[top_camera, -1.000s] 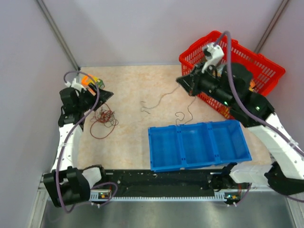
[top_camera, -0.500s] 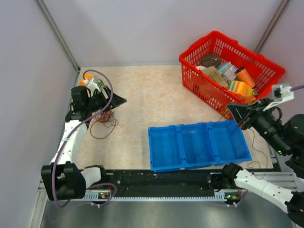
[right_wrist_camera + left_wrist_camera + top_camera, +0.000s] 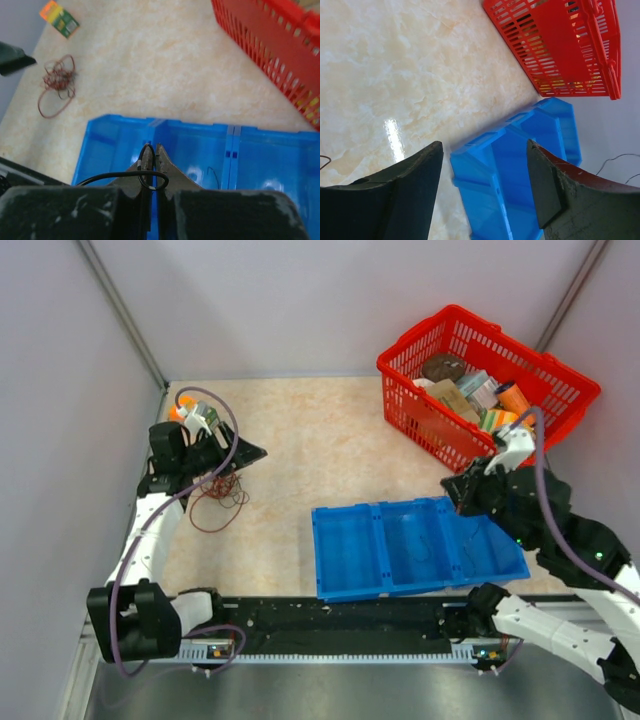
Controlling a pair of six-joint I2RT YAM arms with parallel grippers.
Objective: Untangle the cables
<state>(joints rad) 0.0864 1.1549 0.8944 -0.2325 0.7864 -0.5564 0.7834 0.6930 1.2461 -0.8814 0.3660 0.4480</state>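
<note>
A tangle of dark red cables (image 3: 215, 490) lies on the table at the left, and it also shows in the right wrist view (image 3: 59, 80). My left gripper (image 3: 246, 453) hangs just above and right of the tangle, jaws open and empty (image 3: 485, 150). My right gripper (image 3: 457, 490) hovers over the blue tray (image 3: 322, 540), jaws shut (image 3: 155, 147). A thin black cable (image 3: 115, 175) loops around its fingertips and trails off to the left. Another thin dark wire (image 3: 212, 175) lies in the tray's middle compartment.
A red basket (image 3: 400, 358) with several packets stands at the back right, close to the tray's far right corner. An orange and green packet (image 3: 60, 17) lies at the far left behind the tangle. Grey walls close in both sides.
My right arm has swung from near the basket to over the tray. The loose cable in mid-table is gone. My left arm shifted slightly, then stayed still.
</note>
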